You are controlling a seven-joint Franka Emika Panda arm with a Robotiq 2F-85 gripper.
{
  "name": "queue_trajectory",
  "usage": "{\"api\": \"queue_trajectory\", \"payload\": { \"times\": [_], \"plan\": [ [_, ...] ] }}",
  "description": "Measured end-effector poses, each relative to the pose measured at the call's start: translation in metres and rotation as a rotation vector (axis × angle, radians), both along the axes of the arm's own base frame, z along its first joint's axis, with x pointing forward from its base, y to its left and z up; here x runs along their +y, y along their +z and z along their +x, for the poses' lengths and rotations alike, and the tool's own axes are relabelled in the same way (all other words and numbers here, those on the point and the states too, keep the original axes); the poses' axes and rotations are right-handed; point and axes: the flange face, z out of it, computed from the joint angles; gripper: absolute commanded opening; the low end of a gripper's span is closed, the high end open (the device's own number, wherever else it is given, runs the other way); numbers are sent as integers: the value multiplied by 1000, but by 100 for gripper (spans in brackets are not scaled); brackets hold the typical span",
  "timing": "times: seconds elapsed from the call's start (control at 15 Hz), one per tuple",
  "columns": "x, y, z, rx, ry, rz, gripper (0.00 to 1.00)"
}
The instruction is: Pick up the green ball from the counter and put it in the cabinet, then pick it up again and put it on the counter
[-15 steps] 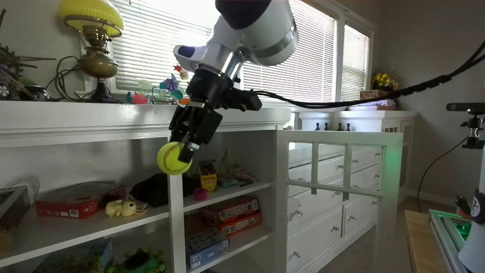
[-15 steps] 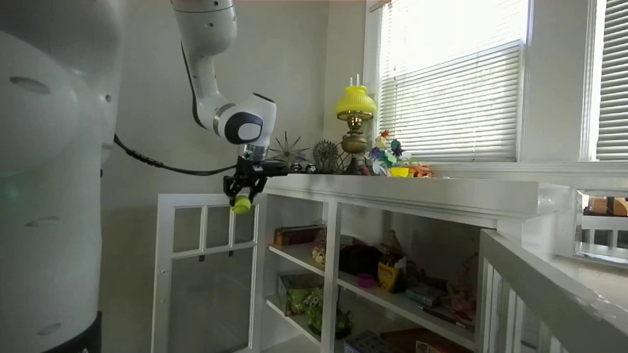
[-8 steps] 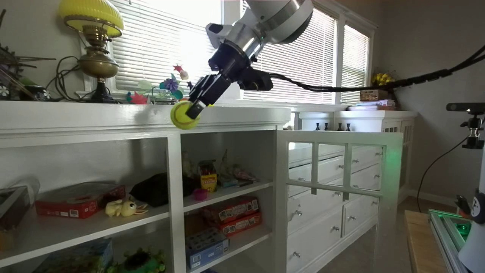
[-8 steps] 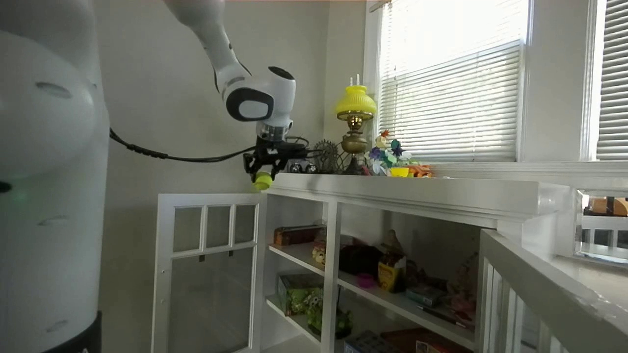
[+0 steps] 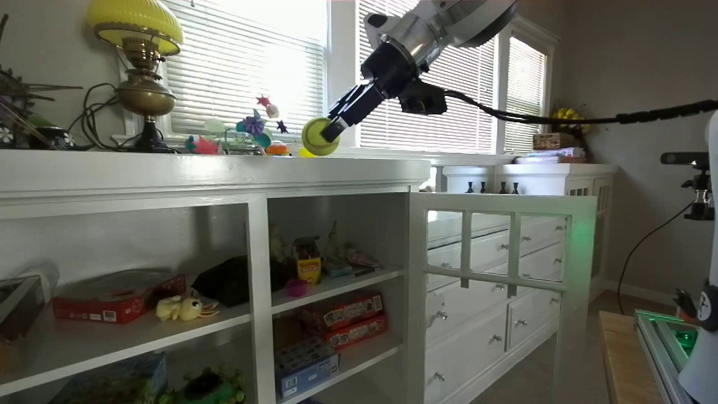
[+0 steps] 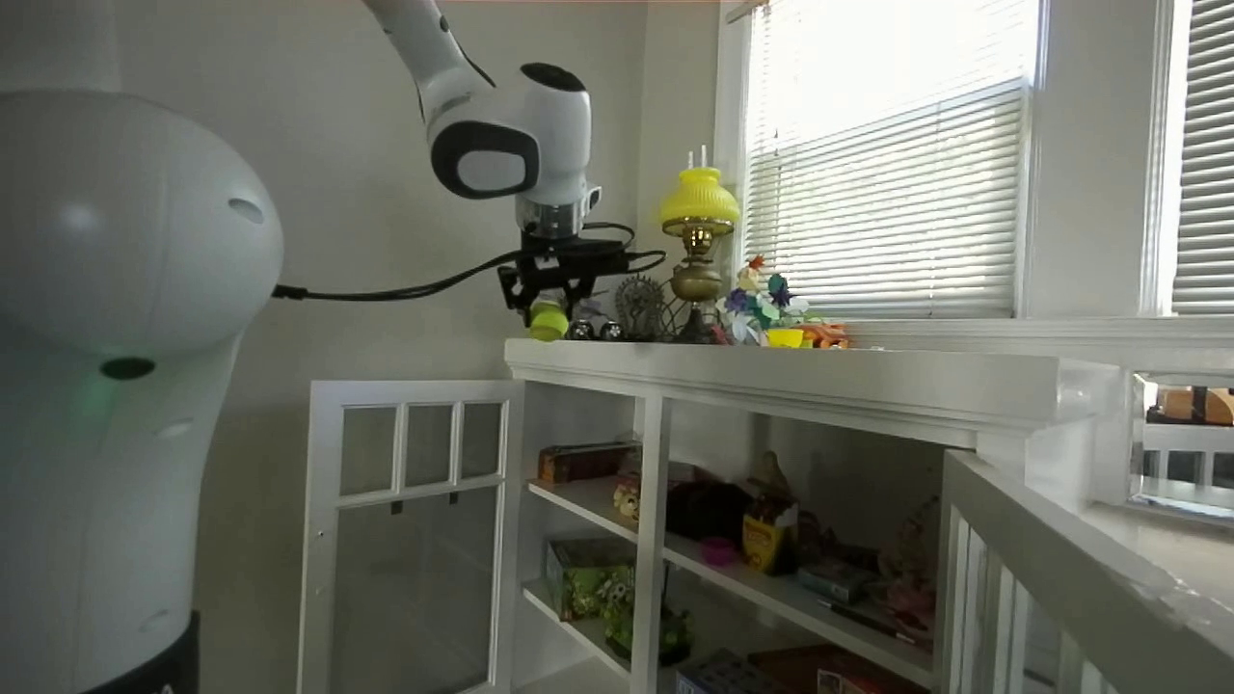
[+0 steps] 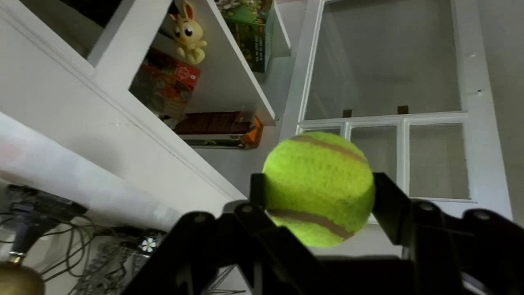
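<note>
The green ball (image 5: 314, 136) is held between the fingers of my gripper (image 5: 330, 132). In the wrist view the ball (image 7: 319, 164) touches a black finger on each side. In both exterior views it hangs around the level of the top edge of the white counter (image 5: 207, 175); the ball (image 6: 549, 326) shows near the counter's left end in one and toward its right end in the other. I cannot tell whether it is over the top or in front of the edge. The open white cabinet (image 5: 259, 292) with its shelves is below, and its frame shows in the wrist view (image 7: 123, 53).
A brass lamp with a yellow shade (image 6: 696, 251) and colourful paper flowers (image 6: 760, 304) stand on the counter. An open glass-paned door (image 6: 323, 540) and another open door (image 5: 418, 292) jut out from the cabinet. Boxes and toys, such as a yellow bunny (image 5: 182, 307), fill the shelves.
My gripper has risen with the ball, from in front of the cabinet opening to around the counter's top edge. The ball stays in the fingers.
</note>
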Motion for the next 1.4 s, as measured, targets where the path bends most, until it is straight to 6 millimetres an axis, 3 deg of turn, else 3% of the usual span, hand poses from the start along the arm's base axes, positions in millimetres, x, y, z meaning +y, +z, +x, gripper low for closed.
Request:
{"api": "queue_trajectory", "payload": {
  "times": [1.0, 1.4],
  "plan": [
    [-137, 39, -50, -273, -677, 104, 40],
    [-210, 58, -65, -323, -836, 170, 40]
  ]
}}
